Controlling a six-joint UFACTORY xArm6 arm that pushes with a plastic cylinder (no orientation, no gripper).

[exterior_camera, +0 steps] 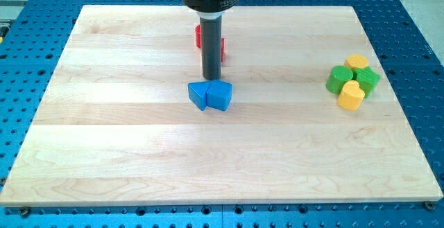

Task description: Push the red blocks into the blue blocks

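Two blue blocks touch each other near the board's middle: a blue wedge-shaped block on the left and a blue cube-like block on the right. My tip stands just above them in the view, close to or touching their top edge. Red blocks lie further toward the view's top, mostly hidden behind the rod; a sliver of red also shows on the rod's left side. Their shapes cannot be made out.
At the view's right sits a tight cluster: a yellow block, a green block, another green block and a yellow heart-like block. The wooden board lies on a blue perforated table.
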